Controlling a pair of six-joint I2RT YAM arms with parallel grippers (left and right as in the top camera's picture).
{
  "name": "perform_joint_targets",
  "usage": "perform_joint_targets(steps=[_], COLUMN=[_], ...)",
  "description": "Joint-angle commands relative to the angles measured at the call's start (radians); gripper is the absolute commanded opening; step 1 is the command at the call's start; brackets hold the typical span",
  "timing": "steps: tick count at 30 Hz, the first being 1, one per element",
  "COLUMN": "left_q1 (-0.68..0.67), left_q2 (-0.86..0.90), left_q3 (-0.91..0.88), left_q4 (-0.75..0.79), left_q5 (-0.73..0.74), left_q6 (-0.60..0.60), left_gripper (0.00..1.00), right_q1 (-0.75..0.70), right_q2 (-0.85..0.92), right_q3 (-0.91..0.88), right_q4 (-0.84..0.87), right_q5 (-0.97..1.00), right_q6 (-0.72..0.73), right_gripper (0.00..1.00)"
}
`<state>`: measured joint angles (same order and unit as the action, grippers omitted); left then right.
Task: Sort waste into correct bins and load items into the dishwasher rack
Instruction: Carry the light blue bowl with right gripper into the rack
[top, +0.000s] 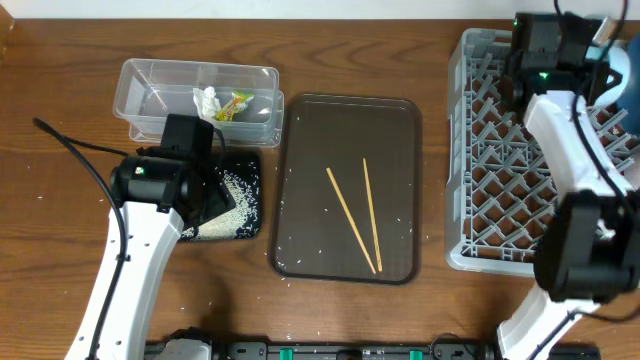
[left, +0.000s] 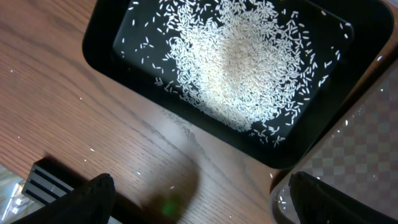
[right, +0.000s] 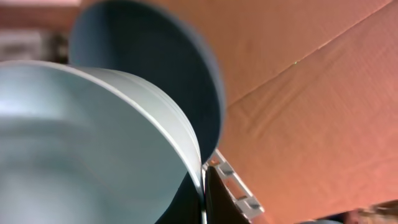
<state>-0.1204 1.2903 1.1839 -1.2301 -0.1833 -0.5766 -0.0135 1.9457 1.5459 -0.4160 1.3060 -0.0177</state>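
**Rice in black tray, chopsticks on brown tray, bowl at rack**

Overhead: the shallow black rectangular tray (top: 250, 165) holds loose white rice grains (top: 235, 200). The clear plastic rectangular tub (top: 150, 85) holds a crumpled white tissue (top: 207, 100) and a yellow-green snack wrapper (top: 238, 103). Two thin wooden chopsticks (top: 352, 222) lie on the dark-brown serving tray (top: 300, 150). One runs diagonally far-left to near-right, the other nearly straight far-to-near, and their near tips converge.

Left wrist: left gripper (left: 199, 202) is released and holds nothing, above the wood beside the rice tray.

Right wrist: a light-blue bowl (right: 93, 143) stands on edge with a round dark-blue plate (right: 155, 62) behind it, at the grey plastic lattice rack (top: 500, 200). Right gripper (top: 565, 55) is clenched; can't tell if it pinches the bowl rim.
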Motion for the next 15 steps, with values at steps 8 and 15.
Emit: perform_joint_targets(steps=[8,15], left_q1=[0.004,0.004], left_q2=[0.005,0.005], left_q3=[-0.004,-0.004], left_q4=[-0.003,-0.003], left_q5=[-0.008,-0.008], left_q6=[-0.009,-0.009], left_gripper=[0.92,0.92], right_q1=[0.035,0.113], right_q2=[0.146,0.159], right_q3=[0.004,0.004], right_q4=[-0.008,-0.129], right_q5=[0.042,0.008], right_q6=[-0.043,0.070], right_gripper=[0.01,0.06])
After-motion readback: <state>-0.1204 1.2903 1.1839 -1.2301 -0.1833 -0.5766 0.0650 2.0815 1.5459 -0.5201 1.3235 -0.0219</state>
